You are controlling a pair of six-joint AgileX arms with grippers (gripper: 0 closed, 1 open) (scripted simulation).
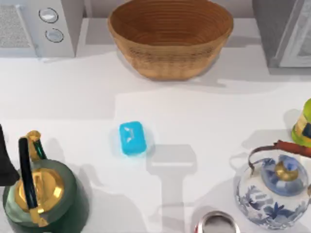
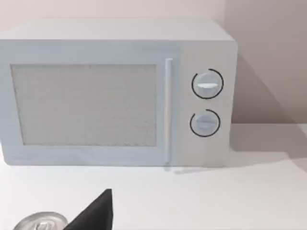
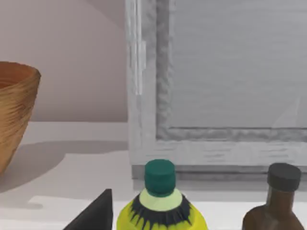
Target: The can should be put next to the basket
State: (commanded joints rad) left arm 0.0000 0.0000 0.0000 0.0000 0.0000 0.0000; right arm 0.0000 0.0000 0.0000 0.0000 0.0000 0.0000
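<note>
The large round tan-brown woven wicker basket stands at the top centre of the top view, between a white microwave oven in the upper left corner and a grey cabinet-like appliance in the upper right.

In the left wrist view, the round silver top of a can sits just beside the dark tip of the left gripper, on the white table in front of the microwave. It is probably the small red drink can, though its body is cut off. I cannot tell how this gripper's jaws stand.

The left arm enters at the top view's left edge, by a green and gold metal kettle.

The right gripper is near a yellow bottle with a green cap and a brown dark-capped bottle; its jaw state cannot be told either.

A light blue rounded block lies mid-frame, well apart from the basket.
</note>
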